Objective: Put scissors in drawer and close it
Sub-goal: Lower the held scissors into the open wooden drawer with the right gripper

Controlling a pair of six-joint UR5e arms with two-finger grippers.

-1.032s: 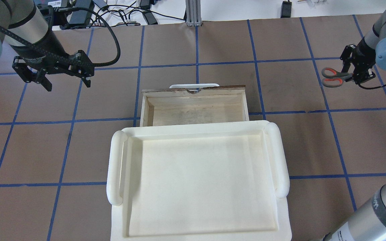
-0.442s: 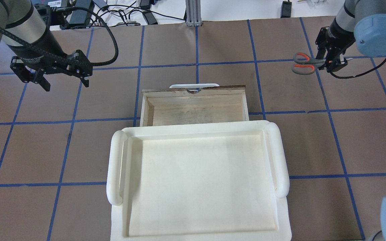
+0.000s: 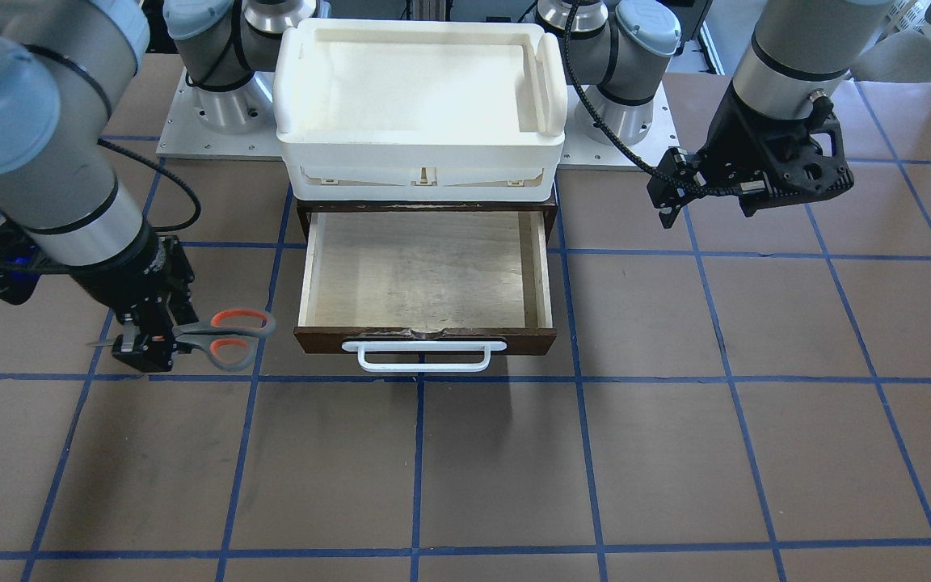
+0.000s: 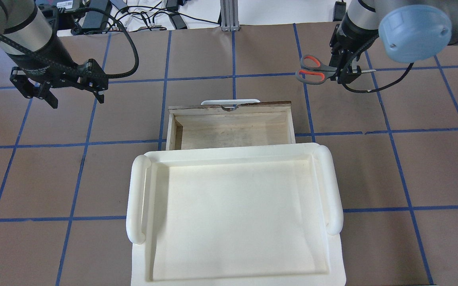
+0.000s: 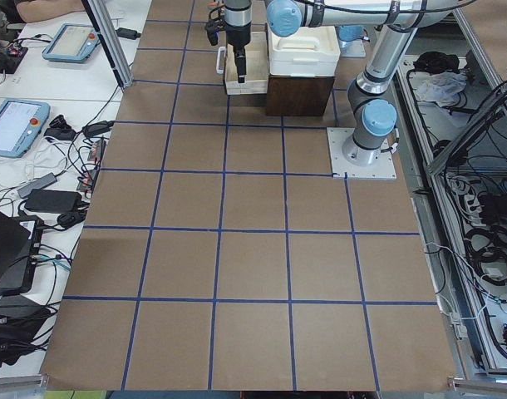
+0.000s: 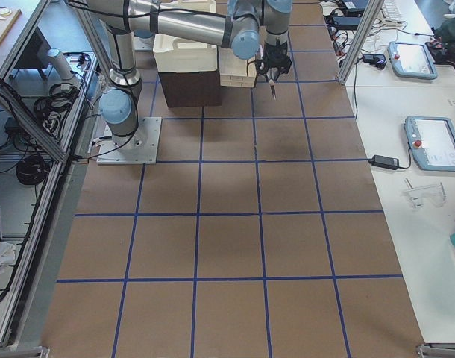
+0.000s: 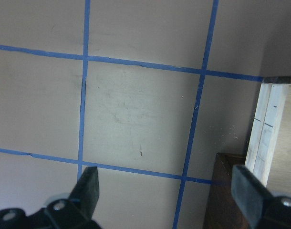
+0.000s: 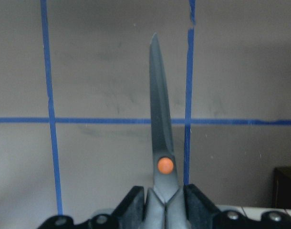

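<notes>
My right gripper (image 4: 346, 69) is shut on the scissors (image 4: 312, 69), gripping them near the pivot. The grey handles with orange-red loops point toward the drawer, and the dark blades (image 8: 157, 119) stick out past the fingers, above the table. The scissors (image 3: 223, 335) hang just beyond the drawer's front right corner as the overhead view shows it. The drawer (image 4: 231, 129) is pulled open, its pale wood inside (image 3: 425, 275) empty, with the white bar handle (image 3: 423, 356) on its front. My left gripper (image 4: 76, 99) is open and empty above the table left of the drawer (image 7: 272, 133).
A large white plastic tray (image 4: 141, 190) sits on top of the dark cabinet that holds the drawer, and hides the drawer's rear part from above. Brown table with blue tape grid all round. Cables and power bricks (image 4: 94, 16) lie past the far edge.
My right gripper has carried the scissors leftward and toward the table's far side, closer to the drawer's front corner. The left gripper has barely moved. The drawer is as open as before.
</notes>
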